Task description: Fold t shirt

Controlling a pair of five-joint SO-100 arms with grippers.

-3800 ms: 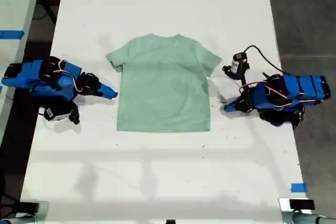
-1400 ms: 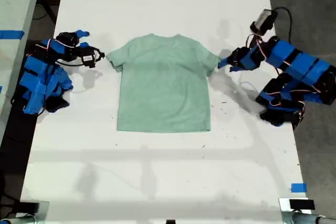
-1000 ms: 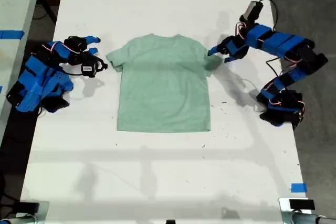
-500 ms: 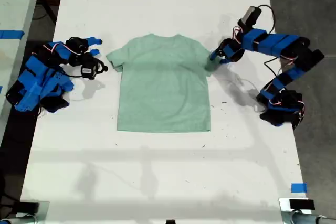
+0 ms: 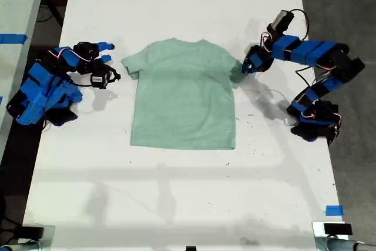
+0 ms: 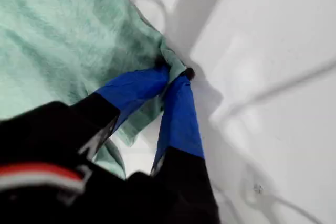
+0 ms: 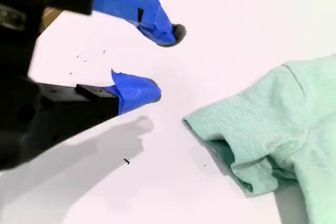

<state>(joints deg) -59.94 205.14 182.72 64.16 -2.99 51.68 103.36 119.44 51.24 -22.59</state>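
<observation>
my first gripper (image 6: 176,74) pinching t shirt (image 5: 183,93) sleeve; my second gripper (image 7: 163,61) agape beside it

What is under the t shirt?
The t shirt lies flat on the white table; its covered surface is hidden. My first gripper pinches one sleeve's edge.

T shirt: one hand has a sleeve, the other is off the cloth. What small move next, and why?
Probably ease my second hand forward onto the near sleeve. It is open with only bare table between its fingertips, short of the t shirt, while my first hand is already shut on the other sleeve's edge. Both sleeves likely need holding before any fold.
</observation>
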